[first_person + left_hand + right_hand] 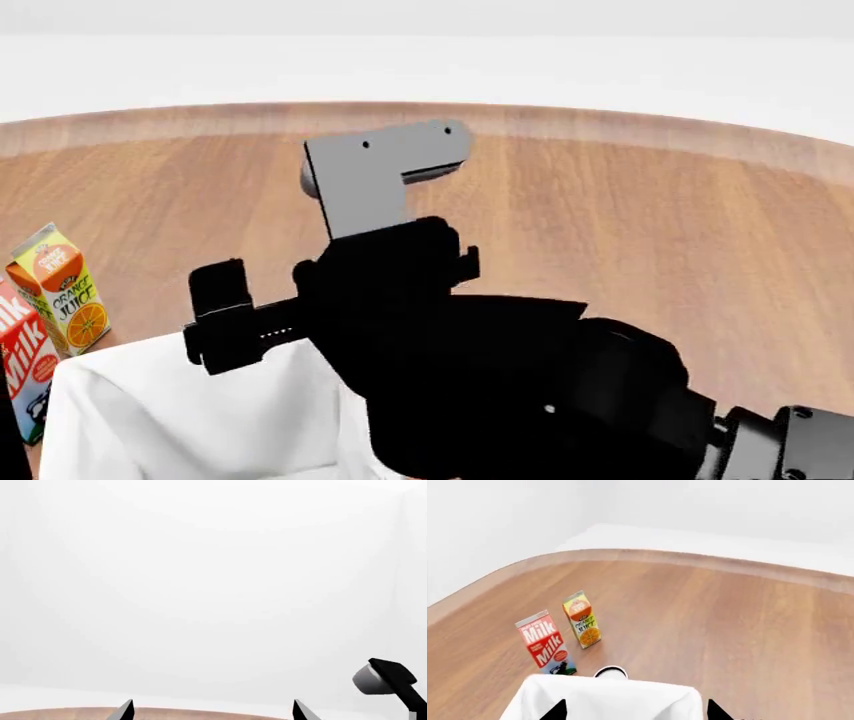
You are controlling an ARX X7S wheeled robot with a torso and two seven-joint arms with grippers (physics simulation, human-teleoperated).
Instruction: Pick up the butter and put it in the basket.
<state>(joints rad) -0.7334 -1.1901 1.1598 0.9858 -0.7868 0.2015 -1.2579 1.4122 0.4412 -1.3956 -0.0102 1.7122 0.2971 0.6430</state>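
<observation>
Cartons stand at the left edge of the wooden table (627, 230): the red-white milk carton (24, 365) nearest that edge, the orange juice carton (60, 290) just beside it, both upright, glossy printed boxes with gabled tops. Next comes the basket (174, 420), a smooth white plastic bin, set near the front edge, probably so either arm can drop things into it. Above it hangs the right gripper (635, 712), its two dark pointed tips wide apart with nothing visible between them, though little more than the tips shows. The left gripper (213, 711) is likewise spread and empty-looking, aimed at a blank white wall. No butter shows in any view; whether it is already in the basket, I cannot tell.
</observation>
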